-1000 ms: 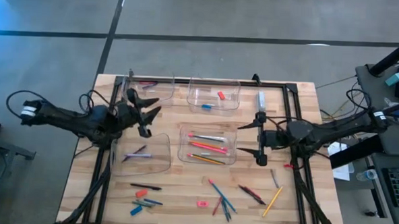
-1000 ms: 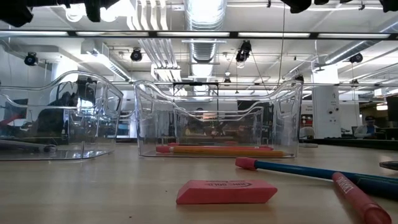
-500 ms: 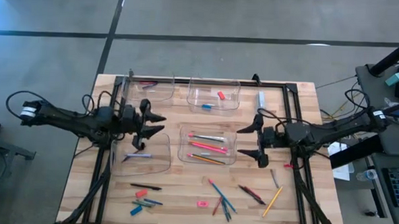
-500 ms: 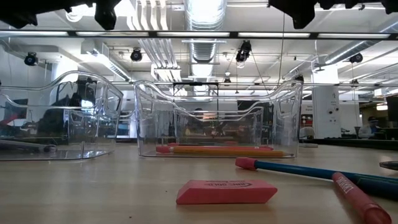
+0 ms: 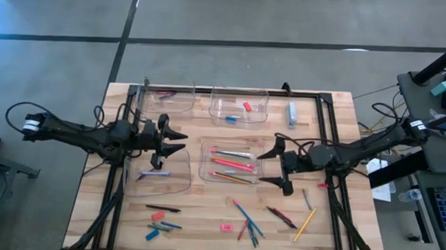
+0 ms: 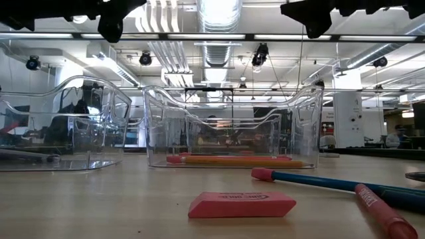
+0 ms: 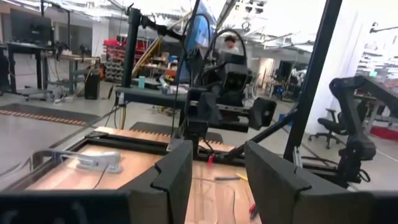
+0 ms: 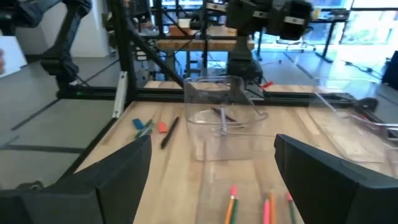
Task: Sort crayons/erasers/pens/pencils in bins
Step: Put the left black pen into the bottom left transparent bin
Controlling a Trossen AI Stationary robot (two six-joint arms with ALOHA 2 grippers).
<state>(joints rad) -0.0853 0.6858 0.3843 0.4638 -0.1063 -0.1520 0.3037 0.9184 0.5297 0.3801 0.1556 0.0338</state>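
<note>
Four clear bins stand on the table. The far-left bin (image 5: 167,100) holds dark pens, the far-middle bin (image 5: 239,107) a red and a blue eraser, the near-left bin (image 5: 161,171) a purple pen, and the middle bin (image 5: 233,163) several pencils. My left gripper (image 5: 175,140) is open and empty above the near-left bin's far edge. My right gripper (image 5: 272,171) is wide open and empty above the middle bin's right end. Loose crayons (image 5: 158,228), a pink eraser (image 5: 226,228), pens (image 5: 163,209) and an orange pencil (image 5: 304,225) lie near the front edge.
A pale blue-grey oblong item (image 5: 291,113) lies at the far right. A black frame (image 5: 322,95) borders the work area. Crossed pencils and pens (image 5: 247,220) lie front centre, and a grey pen (image 5: 306,198) lies to their right. Bare wood shows between the bins and the loose items.
My right gripper has gone toward the table's left and near edges, from beside the middle bin to over its right end, staying wide open. My left gripper has gone a little toward the near and right edges and turned to point level toward the right.
</note>
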